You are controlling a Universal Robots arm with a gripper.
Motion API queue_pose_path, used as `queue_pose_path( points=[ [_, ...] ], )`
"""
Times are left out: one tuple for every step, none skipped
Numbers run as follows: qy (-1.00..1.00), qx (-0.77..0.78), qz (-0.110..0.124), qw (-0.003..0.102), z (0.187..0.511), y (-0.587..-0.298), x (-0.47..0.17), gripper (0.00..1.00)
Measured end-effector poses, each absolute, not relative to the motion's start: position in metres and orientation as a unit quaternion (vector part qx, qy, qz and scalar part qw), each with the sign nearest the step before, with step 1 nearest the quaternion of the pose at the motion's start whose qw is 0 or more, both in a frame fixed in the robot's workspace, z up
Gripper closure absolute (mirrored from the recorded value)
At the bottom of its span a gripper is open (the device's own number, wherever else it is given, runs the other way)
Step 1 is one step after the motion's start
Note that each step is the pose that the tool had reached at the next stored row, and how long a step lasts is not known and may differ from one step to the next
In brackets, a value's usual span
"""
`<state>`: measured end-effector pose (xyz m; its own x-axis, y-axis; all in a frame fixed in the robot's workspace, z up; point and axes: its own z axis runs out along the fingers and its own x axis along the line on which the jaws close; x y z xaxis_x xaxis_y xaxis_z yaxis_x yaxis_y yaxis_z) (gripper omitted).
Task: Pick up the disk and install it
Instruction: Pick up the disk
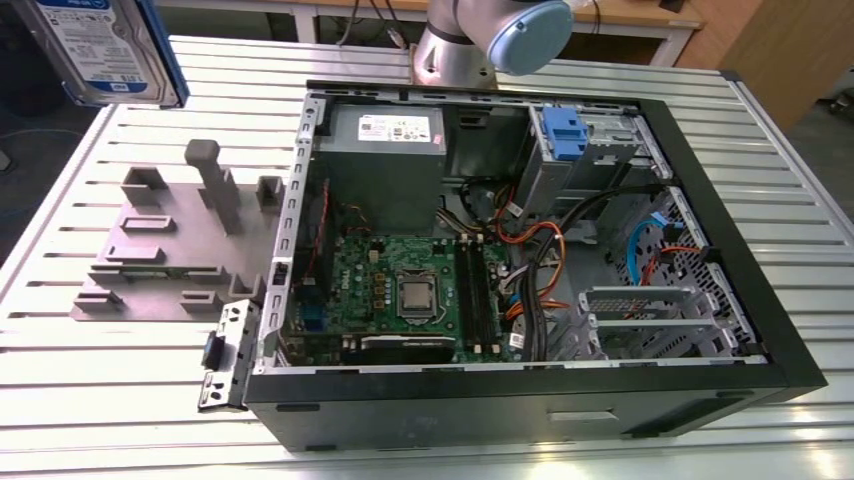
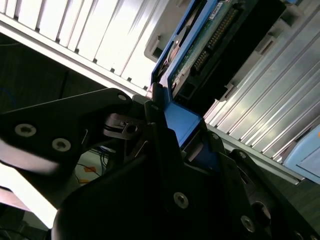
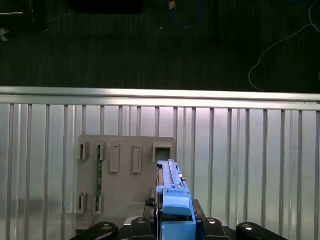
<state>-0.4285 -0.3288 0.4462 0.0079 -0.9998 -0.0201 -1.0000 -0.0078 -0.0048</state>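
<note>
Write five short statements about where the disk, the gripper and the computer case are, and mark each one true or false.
1. The gripper is shut on the blue carrier of the disk. True.
2. The disk lies flat in the grey fixture. False: it is held up in the air, off the table.
3. The computer case lies on its side with its inside open to view. True.
4. The disk is seated in a drive bay inside the case. False: it is outside the case, at the exterior view's upper left.
5. The grey fixture stands on the table to the exterior view's left of the case. True.
</note>
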Motion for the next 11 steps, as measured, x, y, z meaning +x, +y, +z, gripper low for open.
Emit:
queue_pose_path(
  points=[
    [0.704,-0.71,0.005,0.009,0.4462,-0.3288,-0.4285,0.64],
    [0.703,-0.711,0.006,0.009,0.4465,-0.3288,-0.4286,0.64],
    [0.703,-0.711,0.006,0.009,0.4469,-0.3288,-0.4286,0.64],
    [0.703,-0.711,0.006,0.009,0.4476,-0.3288,-0.4286,0.64],
    [0.703,-0.711,0.006,0.009,0.4483,-0.3288,-0.4286,0.64],
    [0.703,-0.711,0.005,0.009,0.4492,-0.3288,-0.4286,0.64],
    [0.703,-0.711,0.005,0.009,0.4501,-0.3288,-0.4286,0.64],
    [0.703,-0.711,0.006,0.009,0.4511,-0.3288,-0.4286,0.64],
    [0.703,-0.711,0.006,0.009,0.4522,-0.3288,-0.4286,0.64],
    [0.703,-0.711,0.006,0.009,0.4534,-0.3288,-0.4286,0.64],
    [0.703,-0.711,0.006,0.009,0.4546,-0.3288,-0.4286,0.64]
  ],
)
